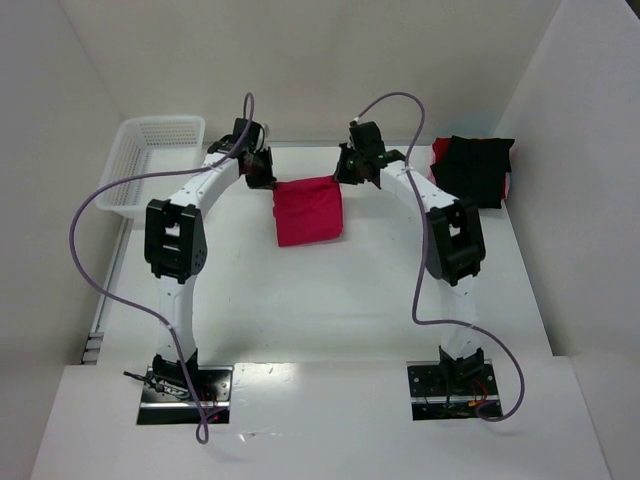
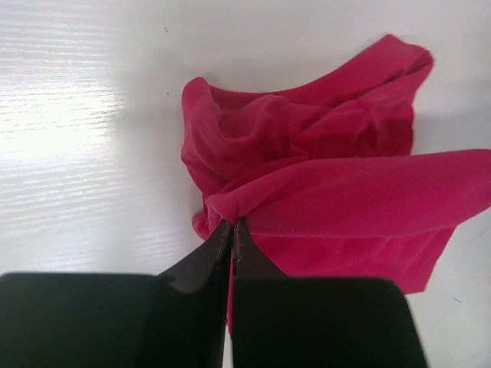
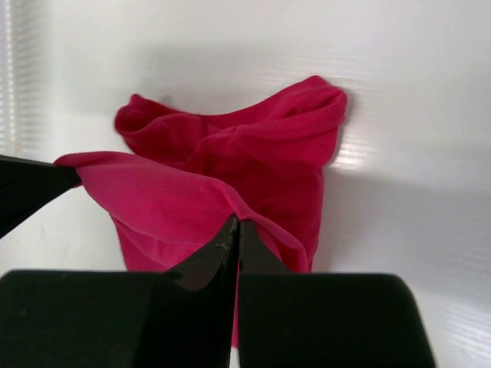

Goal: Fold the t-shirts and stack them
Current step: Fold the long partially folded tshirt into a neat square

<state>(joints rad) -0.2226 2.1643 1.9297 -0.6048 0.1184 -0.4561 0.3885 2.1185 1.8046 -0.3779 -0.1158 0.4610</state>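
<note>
left jaws: pinching red t-shirt [image 1: 308, 212] edge | right jaws: pinching its other corner

Shirts: you have at least three, one crimson-red soft cloth t-shirt [image 1: 308, 210] and one black soft cloth t-shirt [image 1: 472, 168] stacked on other red cloth.
Basket: you have one white plastic mesh basket [image 1: 160, 121].
Arms: you have two white-and-black jointed robot arms, the left arm [image 1: 178, 240] and the right arm [image 1: 452, 240].

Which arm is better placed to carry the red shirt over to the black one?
Right, probably: the right hand is shut on the red shirt, and the black shirt lies on that side.
</note>
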